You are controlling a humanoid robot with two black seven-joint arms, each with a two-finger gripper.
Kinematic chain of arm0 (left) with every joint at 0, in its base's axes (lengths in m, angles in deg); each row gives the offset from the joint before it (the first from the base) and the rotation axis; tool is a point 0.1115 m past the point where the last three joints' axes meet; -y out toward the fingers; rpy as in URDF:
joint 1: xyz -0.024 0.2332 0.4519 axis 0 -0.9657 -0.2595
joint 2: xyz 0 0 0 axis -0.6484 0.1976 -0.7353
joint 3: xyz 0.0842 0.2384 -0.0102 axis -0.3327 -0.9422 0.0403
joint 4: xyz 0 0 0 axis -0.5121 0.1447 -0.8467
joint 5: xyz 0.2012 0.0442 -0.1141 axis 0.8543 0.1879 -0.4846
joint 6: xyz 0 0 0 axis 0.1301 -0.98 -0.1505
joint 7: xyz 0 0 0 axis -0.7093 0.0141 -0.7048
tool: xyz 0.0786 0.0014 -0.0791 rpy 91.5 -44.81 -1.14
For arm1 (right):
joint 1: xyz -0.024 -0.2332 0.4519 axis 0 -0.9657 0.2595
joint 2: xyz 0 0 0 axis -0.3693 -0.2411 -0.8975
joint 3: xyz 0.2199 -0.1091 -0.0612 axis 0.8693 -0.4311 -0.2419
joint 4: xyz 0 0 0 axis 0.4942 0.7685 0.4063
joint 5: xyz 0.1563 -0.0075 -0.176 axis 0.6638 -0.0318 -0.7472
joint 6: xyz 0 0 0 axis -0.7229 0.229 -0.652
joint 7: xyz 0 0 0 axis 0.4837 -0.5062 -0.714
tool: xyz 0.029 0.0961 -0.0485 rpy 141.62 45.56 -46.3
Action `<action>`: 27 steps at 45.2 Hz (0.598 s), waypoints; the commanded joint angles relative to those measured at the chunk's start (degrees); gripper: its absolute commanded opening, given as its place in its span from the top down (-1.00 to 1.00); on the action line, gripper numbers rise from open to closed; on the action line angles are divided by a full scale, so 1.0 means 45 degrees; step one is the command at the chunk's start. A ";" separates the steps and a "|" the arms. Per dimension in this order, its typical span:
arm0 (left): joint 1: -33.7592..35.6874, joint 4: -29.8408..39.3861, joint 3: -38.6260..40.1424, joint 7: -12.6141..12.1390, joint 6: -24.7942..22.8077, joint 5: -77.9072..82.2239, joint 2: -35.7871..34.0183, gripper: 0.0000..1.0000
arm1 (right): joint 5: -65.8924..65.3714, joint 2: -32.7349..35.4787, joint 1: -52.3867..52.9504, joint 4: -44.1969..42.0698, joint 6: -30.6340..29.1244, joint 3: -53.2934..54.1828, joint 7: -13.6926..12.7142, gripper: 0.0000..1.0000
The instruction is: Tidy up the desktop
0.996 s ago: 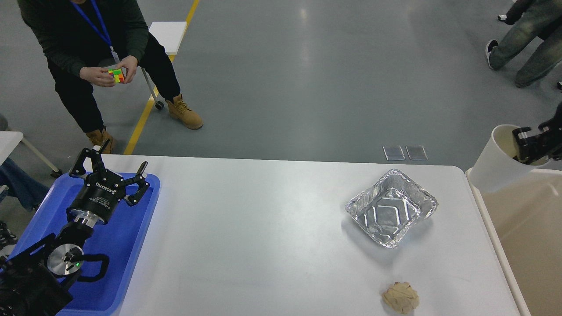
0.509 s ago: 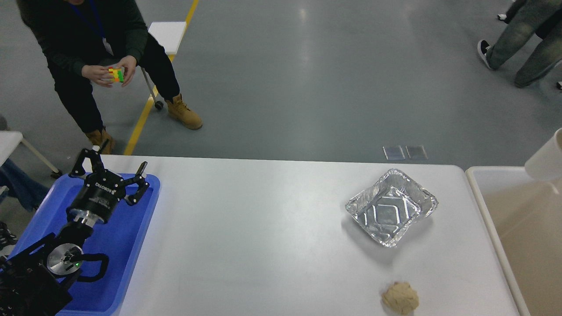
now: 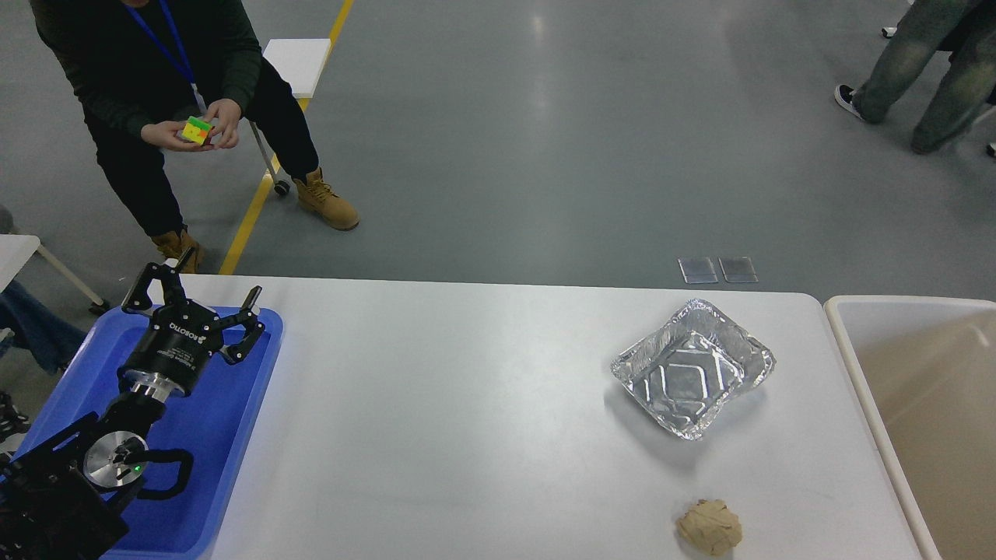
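The white desktop fills the lower part of the head view. An empty square foil tray sits on it at the right. A crumpled brown paper ball lies near the front edge, below the foil tray. My left gripper is open and empty, held above the far end of the blue tray at the left. My right arm and gripper are out of view.
A beige bin with a white rim stands against the desktop's right edge. A person crouches beyond the far left corner with a puzzle cube in hand. Another person's legs are at the top right.
My right gripper and the white cup it held over the bin have left the view to the right. The left arm has not moved. The person at top right shifted slightly to the left.
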 commanded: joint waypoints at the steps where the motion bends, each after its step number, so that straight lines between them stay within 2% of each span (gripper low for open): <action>1: 0.0000 0.0001 0.0000 0.0001 0.0000 0.0000 0.0000 -0.98 | 0.1647 -0.0678 -0.2787 -0.0673 0.2632 0.2063 -0.0824 1.00; 4: 0.0000 0.0001 0.0000 0.0001 0.0000 0.0000 0.0000 -0.98 | 0.1920 -0.1107 -0.3665 -0.0673 0.3589 0.3235 -0.1195 1.00; 11: 0.0000 0.0001 0.0000 0.0001 0.0000 0.0000 0.0000 -0.98 | 0.2097 -0.1869 -0.5286 -0.0673 0.5289 0.5714 -0.1254 1.00; 19: 0.0000 0.0001 0.0000 0.0001 0.0000 0.0000 0.0000 -0.98 | 0.2097 -0.2944 -0.6616 -0.0693 0.6442 0.7300 -0.1254 1.00; 27: 0.0000 0.0001 0.0000 0.0001 0.0000 0.0000 0.0000 -0.98 | 0.2097 -0.3179 -0.6734 -0.0693 0.6736 0.7613 -0.1274 1.00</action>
